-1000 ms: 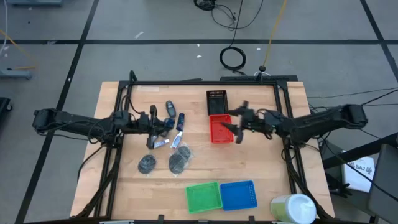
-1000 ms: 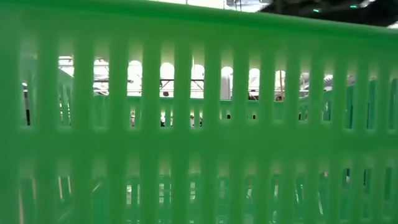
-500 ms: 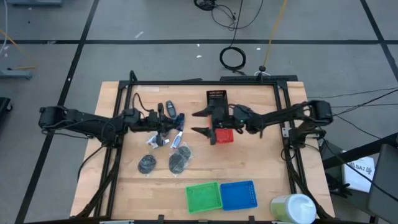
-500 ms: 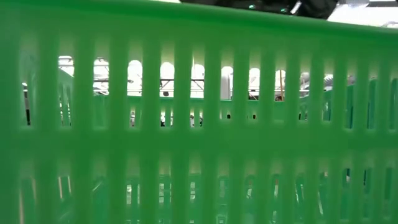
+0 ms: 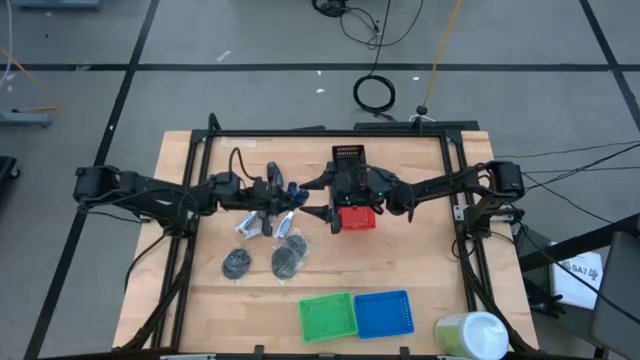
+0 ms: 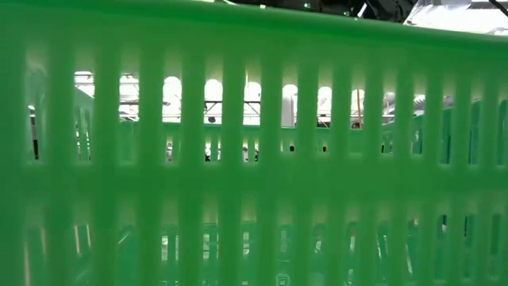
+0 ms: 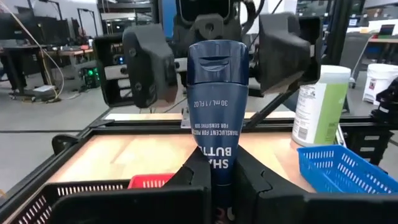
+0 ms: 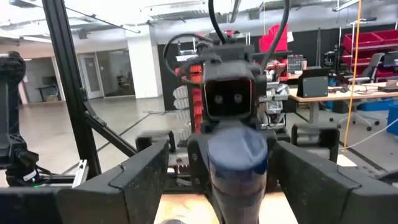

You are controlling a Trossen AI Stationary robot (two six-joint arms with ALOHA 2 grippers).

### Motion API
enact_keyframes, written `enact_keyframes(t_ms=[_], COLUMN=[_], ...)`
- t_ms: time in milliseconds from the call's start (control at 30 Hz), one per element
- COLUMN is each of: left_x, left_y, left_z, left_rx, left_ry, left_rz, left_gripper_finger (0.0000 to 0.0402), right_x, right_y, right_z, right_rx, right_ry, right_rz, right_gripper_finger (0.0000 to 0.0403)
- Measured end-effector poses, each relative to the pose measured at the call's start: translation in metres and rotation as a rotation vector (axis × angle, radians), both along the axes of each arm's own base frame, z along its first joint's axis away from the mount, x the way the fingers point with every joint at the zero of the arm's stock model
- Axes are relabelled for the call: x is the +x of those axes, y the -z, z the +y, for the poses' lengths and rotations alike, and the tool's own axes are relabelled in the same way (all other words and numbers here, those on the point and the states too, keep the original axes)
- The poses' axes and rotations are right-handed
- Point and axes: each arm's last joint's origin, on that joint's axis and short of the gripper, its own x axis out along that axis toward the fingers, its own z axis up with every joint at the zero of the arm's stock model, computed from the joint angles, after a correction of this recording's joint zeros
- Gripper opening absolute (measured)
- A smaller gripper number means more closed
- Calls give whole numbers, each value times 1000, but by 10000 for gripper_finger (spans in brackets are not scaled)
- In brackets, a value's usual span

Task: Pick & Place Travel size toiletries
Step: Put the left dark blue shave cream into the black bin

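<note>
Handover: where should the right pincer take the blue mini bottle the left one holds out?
Grip the cap end, head-on from the right arm's side, a finger on each flank. The left pincer clamps the base of the blue mini bottle, so only the cap half is free, and it points at the open right pincer.

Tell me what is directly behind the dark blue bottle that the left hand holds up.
Behind the dark blue bottle, clamped in the left hand, stands the right hand, open, one finger on each side. The bottle covers the right hand's middle. Farther back is a white-and-green cylinder.
</note>
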Motion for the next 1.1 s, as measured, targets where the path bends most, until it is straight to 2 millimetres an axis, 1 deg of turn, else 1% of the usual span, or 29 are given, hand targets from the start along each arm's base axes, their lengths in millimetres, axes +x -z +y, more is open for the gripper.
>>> enact_keyframes(t_ms=[133,267,400,567,633,833,933,1033,1100], left_x=[5,8,8,8,8,8,8,4,-1], left_y=[-1,-2,-2,-2,-2,-2,-1,-2,-8], left_z=[0,0,-1,-1,-1,-1,3,5,5], left_rx=[7,6,6,0,-6,-17,-131,-149,-149], left_ry=[24,27,28,29,29,24,-67,-118,-119], left_rz=[-1,3,1,0,0,2,17,46,25], left_gripper_finger=[7,23,25,11,15,60,86,126,163], right_x=[0,1,0,0,1,1,1,0,-2], right_y=[1,3,2,3,3,3,5,7,5], right_z=[0,0,0,0,0,0,-2,-6,-9], right_rx=[-1,-1,-13,-30,-37,-49,-47,-37,-14], right_ry=[1,2,5,6,6,-16,-4,8,5], right_rz=[12,26,21,22,24,28,52,81,101], right_gripper_finger=[262,238,193,116,115,115,115,115,115])
